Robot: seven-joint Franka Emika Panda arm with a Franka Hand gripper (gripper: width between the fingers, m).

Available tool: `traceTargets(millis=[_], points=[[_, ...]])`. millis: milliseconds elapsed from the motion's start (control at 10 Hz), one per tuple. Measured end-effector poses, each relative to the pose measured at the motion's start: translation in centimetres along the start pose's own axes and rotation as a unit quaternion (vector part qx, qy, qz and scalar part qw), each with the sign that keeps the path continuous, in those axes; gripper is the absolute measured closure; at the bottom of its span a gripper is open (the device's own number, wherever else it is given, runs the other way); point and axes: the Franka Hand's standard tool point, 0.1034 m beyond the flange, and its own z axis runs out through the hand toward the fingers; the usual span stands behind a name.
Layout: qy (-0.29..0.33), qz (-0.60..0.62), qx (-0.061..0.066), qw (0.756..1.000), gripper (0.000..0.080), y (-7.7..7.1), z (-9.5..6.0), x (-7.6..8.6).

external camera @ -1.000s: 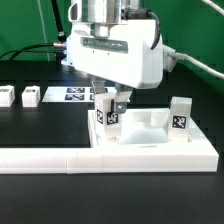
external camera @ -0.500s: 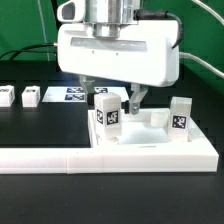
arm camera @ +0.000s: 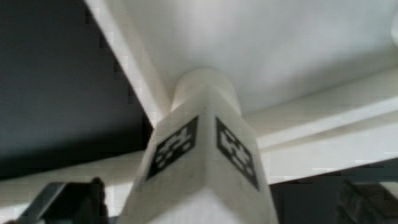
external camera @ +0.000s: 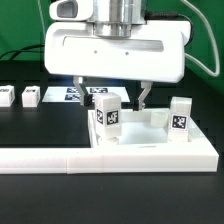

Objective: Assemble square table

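At the far left of the exterior view we are seeing two loose legs, the outer leg [external camera: 5,97] and the inner leg [external camera: 31,97], lying on the black counter [external camera: 30,125]. Each is showing a black-and-white tag too small to read. Just to their right, the marker board [external camera: 72,95] is lying flat with its printed tags facing up, and the end effector's fingers and the middle leg are partly covering it.

Near the centre, the middle leg [external camera: 106,113] is standing upright with its long axis vertical at the left corner of the square tabletop [external camera: 140,138]. It is turning two tagged faces toward us. The end effector [external camera: 115,97] is hanging directly over it with its jaws spread wide and gripping nothing. The dark fingers [external camera: 143,96] are flanking the leg's top without touching it.

In the wrist view the same leg [arm camera: 199,150] is rising between the two fingertips [arm camera: 71,200] with a gap on each side. The white tabletop [arm camera: 267,50] is filling the background there.

Further right, the right leg [external camera: 180,115] is standing upright at the tabletop's other corner, with its tag facing us. The tabletop is lying flat at lower right, rim upward, just behind the long border bar [external camera: 60,157], which is running across the bottom of the frame.
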Motion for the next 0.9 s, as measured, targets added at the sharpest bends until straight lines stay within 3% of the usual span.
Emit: traceTargets(millis=[400,800,900], points=[[0.0,-0.145,0.0,0.989,0.015,0.29,-0.11,0.03],[0.0,-0.163,0.0,0.987,0.0163,0.24,-0.07,0.0],[0.0,-0.157,0.0,0.988,0.0336,0.24,-0.06,0.0]])
